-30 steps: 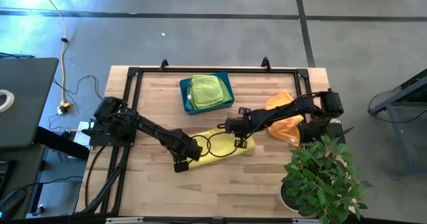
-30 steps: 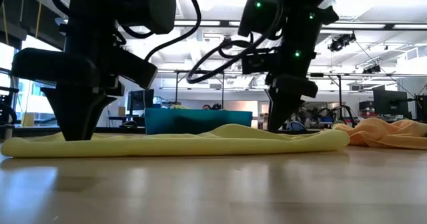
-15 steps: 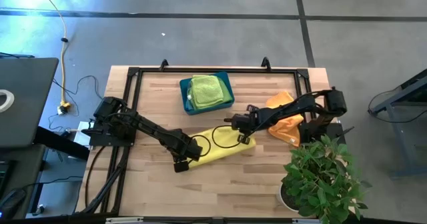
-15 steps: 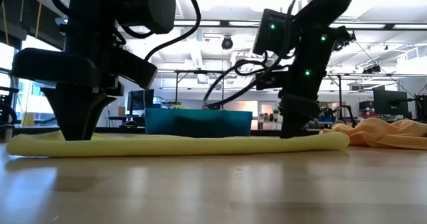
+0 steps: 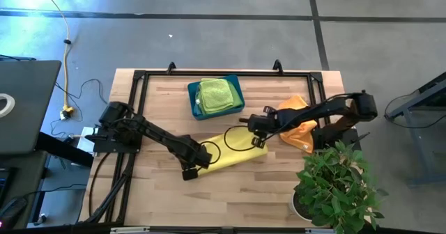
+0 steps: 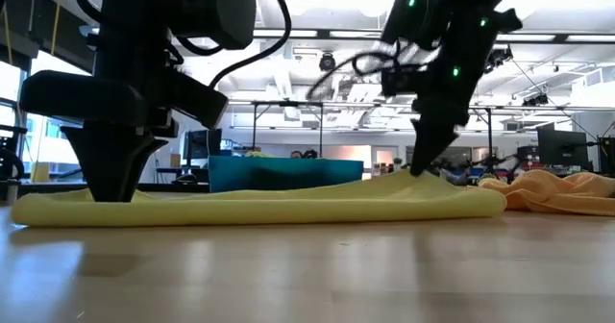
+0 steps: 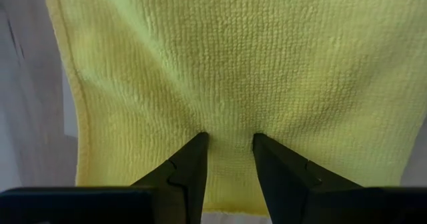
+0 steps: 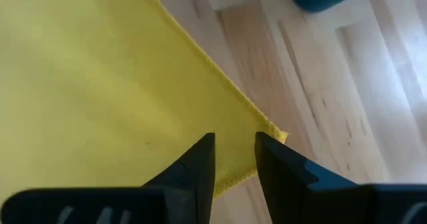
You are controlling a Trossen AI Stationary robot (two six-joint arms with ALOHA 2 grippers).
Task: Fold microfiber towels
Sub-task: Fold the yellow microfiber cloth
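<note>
With the soft yellow microfiber towel [image 5: 233, 148] lying mid-table, the left gripper [image 5: 189, 171] presses on its left end and the right gripper [image 5: 259, 141] is still open at its far corner, so the lift should keep both edges taut and aligned.

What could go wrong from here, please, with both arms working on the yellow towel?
1. The right claw might close on only a thin bit of the yellow towel near its corner, so the cloth might slip out as it lifts.
2. The left claw bears on the other end; a pull from the right could drag or bunch the towel rather than fold it cleanly.
3. The orange towel lies under the right arm and could get snagged.
</note>
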